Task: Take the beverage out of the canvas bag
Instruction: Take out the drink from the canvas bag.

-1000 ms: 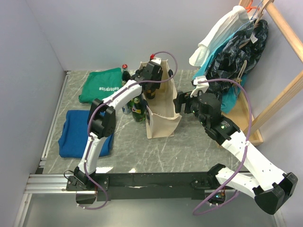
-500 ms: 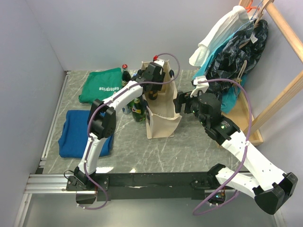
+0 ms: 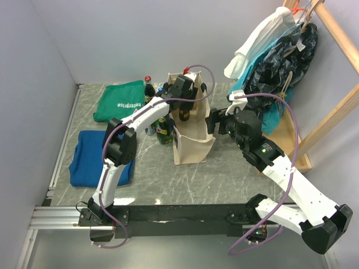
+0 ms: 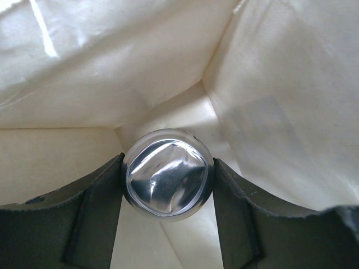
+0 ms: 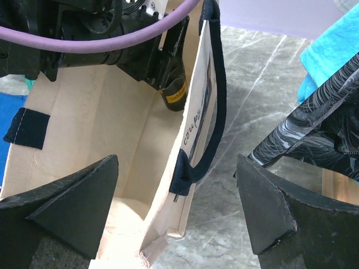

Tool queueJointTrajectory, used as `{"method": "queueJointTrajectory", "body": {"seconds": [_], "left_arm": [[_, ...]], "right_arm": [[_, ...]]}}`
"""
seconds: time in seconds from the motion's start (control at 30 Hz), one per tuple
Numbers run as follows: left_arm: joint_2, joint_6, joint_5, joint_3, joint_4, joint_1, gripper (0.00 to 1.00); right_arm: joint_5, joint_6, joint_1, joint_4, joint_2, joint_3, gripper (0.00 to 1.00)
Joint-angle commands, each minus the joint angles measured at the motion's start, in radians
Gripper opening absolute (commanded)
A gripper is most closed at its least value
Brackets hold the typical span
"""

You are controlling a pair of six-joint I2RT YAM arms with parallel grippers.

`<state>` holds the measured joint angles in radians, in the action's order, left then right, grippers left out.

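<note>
My left gripper (image 4: 167,179) pinches the dark brown glass bottle (image 5: 175,92) at its cap; I judge it partly inside the cream canvas bag (image 3: 193,143), mid-desk, lift-out unfinished; right gripper (image 5: 176,168) spread.

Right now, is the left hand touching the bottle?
Touching. The left wrist view shows the left hand with both fingers pressed against the sides of the bottle, with no gap on either side.

The canvas bag's (image 4: 269,84) walls stand loosely round the bottle (image 4: 167,179); only upward lies open; other bottles (image 3: 163,129) crowd its left side
</note>
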<state>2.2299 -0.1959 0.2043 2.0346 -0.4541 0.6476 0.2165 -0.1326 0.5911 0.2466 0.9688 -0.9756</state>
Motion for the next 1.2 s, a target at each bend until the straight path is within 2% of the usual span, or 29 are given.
{"method": "queueJointTrajectory", "body": {"seconds": [0.0, 0.1, 0.17, 0.23, 0.27, 0.47, 0.6, 0.63, 0.7, 0.83, 0.97, 1.1, 1.17], "left_arm": [[-0.078, -0.008, -0.068, -0.013, 0.034, 0.026, 0.01], [-0.072, -0.014, -0.071, -0.01, 0.025, 0.027, 0.04], [-0.064, -0.017, -0.065, -0.002, 0.009, 0.029, 0.17], [-0.059, -0.016, -0.059, 0.006, -0.001, 0.03, 0.22], [-0.059, -0.016, -0.056, 0.006, -0.003, 0.03, 0.28], [-0.05, -0.022, -0.043, 0.006, -0.026, 0.03, 0.39], [-0.039, -0.027, -0.045, 0.009, -0.037, 0.03, 0.41], [-0.038, -0.028, -0.045, 0.006, -0.038, 0.03, 0.46], [-0.036, -0.028, -0.045, 0.006, -0.041, 0.03, 0.47], [-0.033, -0.028, -0.034, 0.007, -0.046, 0.03, 0.56], [-0.026, -0.025, -0.032, 0.015, -0.058, 0.03, 0.7], [-0.023, -0.027, -0.031, 0.015, -0.06, 0.03, 0.74], [-0.023, -0.025, -0.032, 0.013, -0.06, 0.03, 0.73]], "right_arm": [[0.001, 0.008, 0.003, -0.041, -0.001, 0.002, 0.91], [0.003, 0.008, 0.003, -0.04, -0.002, 0.002, 0.91], [0.003, 0.008, 0.003, -0.04, -0.005, 0.002, 0.91], [0.003, 0.01, 0.003, -0.041, -0.002, 0.002, 0.91], [0.003, 0.008, 0.001, -0.041, -0.002, 0.002, 0.91], [0.003, 0.008, 0.001, -0.041, -0.001, 0.002, 0.91], [0.004, 0.008, 0.0, -0.038, -0.001, 0.0, 0.91], [0.003, 0.01, 0.001, -0.038, 0.001, 0.0, 0.91], [0.003, 0.008, 0.003, -0.036, 0.001, -0.002, 0.91], [0.001, 0.005, 0.003, -0.036, 0.002, -0.002, 0.91], [0.001, 0.007, 0.001, -0.036, 0.002, -0.002, 0.91], [0.0, 0.007, 0.001, -0.036, 0.002, -0.002, 0.91], [0.001, 0.007, 0.003, -0.036, 0.002, -0.002, 0.91]]}}
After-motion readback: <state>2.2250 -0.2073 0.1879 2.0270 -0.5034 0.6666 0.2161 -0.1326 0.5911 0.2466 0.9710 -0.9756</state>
